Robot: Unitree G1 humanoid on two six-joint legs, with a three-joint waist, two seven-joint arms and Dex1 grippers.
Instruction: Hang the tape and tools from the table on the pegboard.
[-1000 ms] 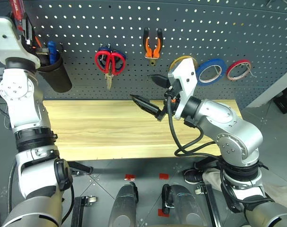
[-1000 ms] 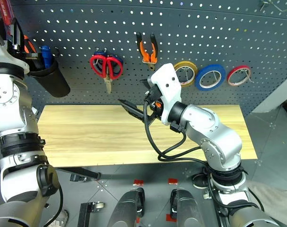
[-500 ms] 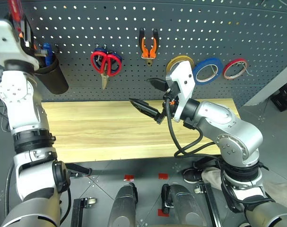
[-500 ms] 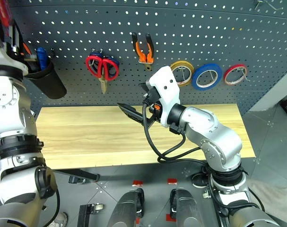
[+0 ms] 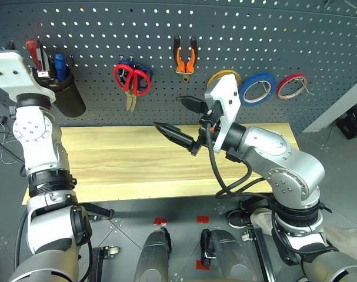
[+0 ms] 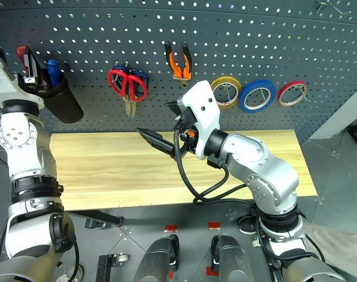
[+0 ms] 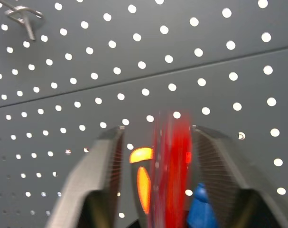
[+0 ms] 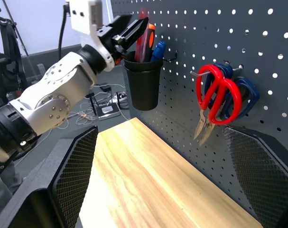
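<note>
Pegboard (image 5: pixel 272 35) backs a bare table (image 5: pixel 125 164). Left gripper (image 8: pixel 129 26) brackets the red-handled screwdriver (image 8: pixel 143 35) loosely (in the cup (image 8: pixel 144 80)): withdraw straight, without snagging. Right gripper (image 5: pixel 177 120) wide, empty.

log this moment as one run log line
left gripper: jaws parted around red-handled screwdriver, now lowered into black cup | right gripper: open, idle over table | pegboard: pliers, scissors, tape hung

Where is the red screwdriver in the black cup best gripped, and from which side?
Take the red screwdriver by its handle, which rises above the black cup's rim. Come from above: the cup hides the rest, and the pegboard stands close behind.
</note>
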